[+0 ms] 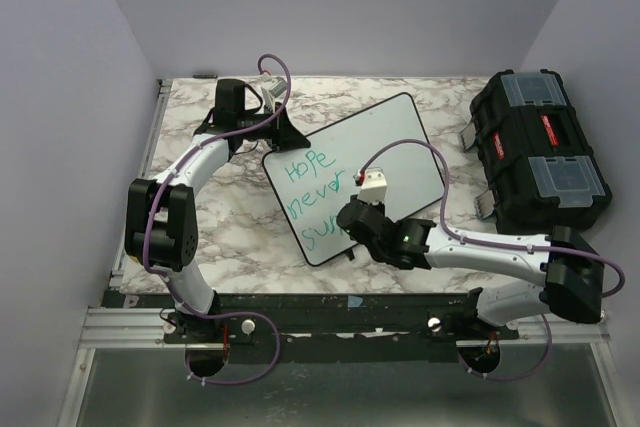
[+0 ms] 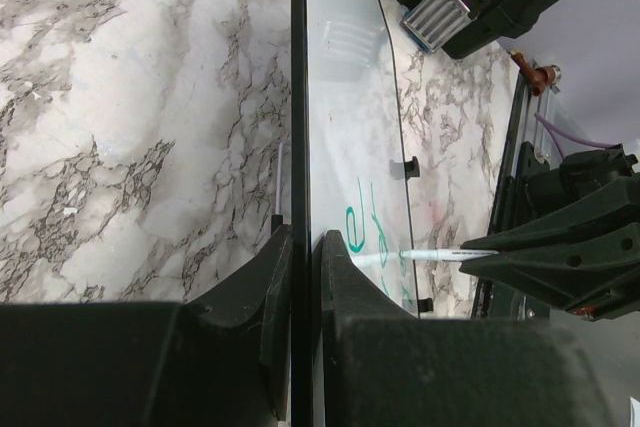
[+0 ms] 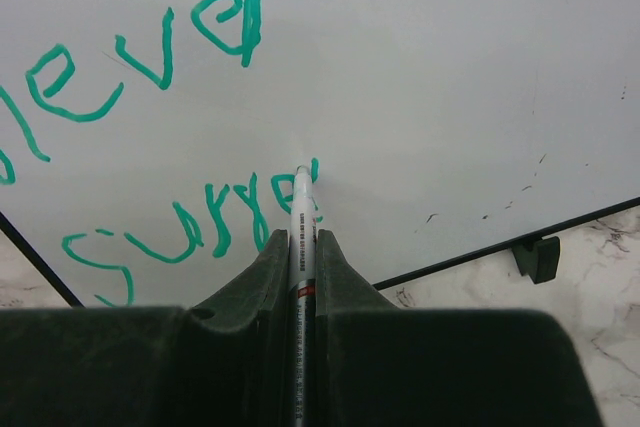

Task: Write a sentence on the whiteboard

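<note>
teal sentence (image 1: 318,192) stacked in three lines on glossy whiteboard (image 1: 400,142)

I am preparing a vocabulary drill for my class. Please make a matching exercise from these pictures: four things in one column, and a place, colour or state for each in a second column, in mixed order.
Things
1. marker
2. whiteboard
3. toolbox
4. sentence

Descriptions
a. black, on the table, right of the whiteboard
b. green, written in three lines
c. edge clamped in the left gripper
d. held in the right gripper, tip on the whiteboard

Pairs: 1-d, 2-c, 3-a, 4-b
</note>
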You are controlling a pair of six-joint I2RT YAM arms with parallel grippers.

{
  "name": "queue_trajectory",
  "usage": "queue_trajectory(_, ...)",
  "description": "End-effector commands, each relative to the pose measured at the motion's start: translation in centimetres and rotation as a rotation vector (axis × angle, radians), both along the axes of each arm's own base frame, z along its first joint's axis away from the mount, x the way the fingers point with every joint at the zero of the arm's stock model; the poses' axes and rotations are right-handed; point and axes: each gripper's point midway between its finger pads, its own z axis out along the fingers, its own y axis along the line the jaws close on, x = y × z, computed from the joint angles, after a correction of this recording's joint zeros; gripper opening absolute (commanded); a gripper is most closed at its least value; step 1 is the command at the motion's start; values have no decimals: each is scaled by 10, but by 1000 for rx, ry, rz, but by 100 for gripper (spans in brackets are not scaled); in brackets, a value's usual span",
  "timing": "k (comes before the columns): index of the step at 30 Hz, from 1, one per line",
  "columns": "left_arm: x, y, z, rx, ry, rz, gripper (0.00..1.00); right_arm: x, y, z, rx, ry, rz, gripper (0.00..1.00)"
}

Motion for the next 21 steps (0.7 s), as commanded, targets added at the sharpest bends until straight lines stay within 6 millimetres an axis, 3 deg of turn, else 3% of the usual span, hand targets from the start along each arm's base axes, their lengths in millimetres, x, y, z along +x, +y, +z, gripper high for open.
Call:
queue_trajectory(1,21,0,11,43,-234,2,0,14,1,14,-17,-61,-46,1)
queue_trajectory(11,21,0,10,44,-235,2,0,16,-9,13,-52,-69,-79,1)
queue_trajectory(21,21,0,11,44,-235,1,0,-5,-17,-15,-17,26,-37,1)
